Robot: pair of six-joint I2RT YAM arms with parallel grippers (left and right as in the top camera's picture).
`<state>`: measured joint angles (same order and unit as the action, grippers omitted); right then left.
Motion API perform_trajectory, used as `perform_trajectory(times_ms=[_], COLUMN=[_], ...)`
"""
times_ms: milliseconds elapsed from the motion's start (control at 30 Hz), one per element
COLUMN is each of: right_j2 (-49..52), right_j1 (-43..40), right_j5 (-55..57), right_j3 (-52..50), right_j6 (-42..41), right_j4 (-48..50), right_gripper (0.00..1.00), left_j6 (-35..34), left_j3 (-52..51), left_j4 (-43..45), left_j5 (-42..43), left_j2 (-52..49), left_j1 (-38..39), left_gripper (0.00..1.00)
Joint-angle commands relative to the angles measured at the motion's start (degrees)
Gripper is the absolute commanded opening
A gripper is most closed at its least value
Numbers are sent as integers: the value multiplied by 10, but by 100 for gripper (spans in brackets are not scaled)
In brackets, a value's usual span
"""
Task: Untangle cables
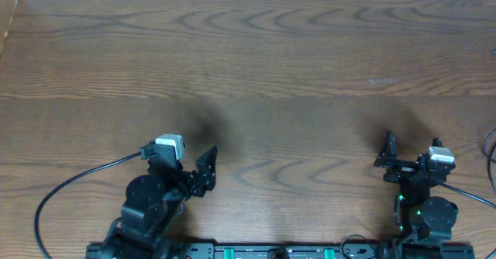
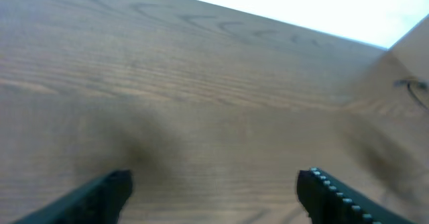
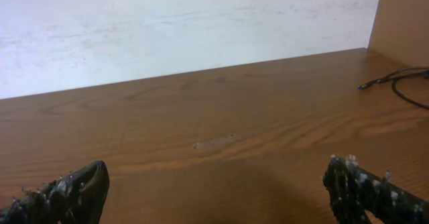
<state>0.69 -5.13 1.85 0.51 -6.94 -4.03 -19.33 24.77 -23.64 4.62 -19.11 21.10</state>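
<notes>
The surface (image 1: 256,57) is bare brown wood in the middle. No cords lie there, and none lie between the two arms.

The left arm (image 1: 147,201) is raised at the near edge. Its jaws are wide and hold nothing. In the left wrist view, only wood shows between them.

The right arm (image 1: 426,212) also sits at the near edge, on the other side. Its jaws are wide too, and they are empty.

A thin black cord (image 3: 395,78) lies far off to the right, by the side wall. It curves in a loop, and one small plug end points toward the middle. From above, only a bit of it shows at the right edge of the picture. It is well apart from both sets of jaws. I cannot see a white cord anywhere. I cannot tell if the black cord is free or if it is caught on something out of view.

Thicker black wires run from each arm, but those belong to the robot.

I think the work is either close to done or not yet begun, and these pictures do not tell me which. Nothing is being held or pulled. The rest of the black cord and the white cord would have to be seen to know.
</notes>
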Motion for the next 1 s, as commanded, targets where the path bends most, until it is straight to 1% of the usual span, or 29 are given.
perform_trajectory(times_ms=[0, 67, 133, 233, 300, 367, 433, 500, 633, 700, 800, 967], right_j2=[-4, -4, -4, -4, -4, -4, -4, -4, -4, -4, -4, -4], right_j1=[-4, -4, -4, -4, -4, -4, -4, -4, -4, -4, -4, -4], right_j5=[-1, -1, -1, -1, -1, -1, -1, -1, -1, -1, -1, -1], right_j3=[-2, -2, -2, -2, -2, -2, -2, -2, -2, -2, -2, -2], right_j6=[6, 6, 6, 6, 6, 6, 6, 6, 6, 6, 6, 6], right_j4=[-1, -1, -1, -1, -1, -1, -1, -1, -1, -1, -1, -1], right_gripper=[99, 99, 99, 99, 99, 99, 99, 99, 99, 99, 99, 99], left_j6=[-24, -29, -70, -60, -56, -23, -8, 6, 13, 13, 20, 74], left_j3=[-38, -54, -63, -69, -78, -99, -122, -150, -203, -219, -228, -228], left_j4=[29, 30, 30, 37, 61, 114, 174, 254, 388, 428, 438, 417], left_j5=[-33, -51, -40, -67, -85, -88, -88, -88, -88, -88, -88, -88], left_j2=[5, 5, 5, 4, 2, -3, -10, -18, -36, -45, -50, -48], left_j1=[-2, -2, -2, -2, -2, -2, -2, -2, -2, -2, -2, -2], left_gripper=[98, 98, 98, 98, 98, 98, 98, 98, 98, 98, 98, 98])
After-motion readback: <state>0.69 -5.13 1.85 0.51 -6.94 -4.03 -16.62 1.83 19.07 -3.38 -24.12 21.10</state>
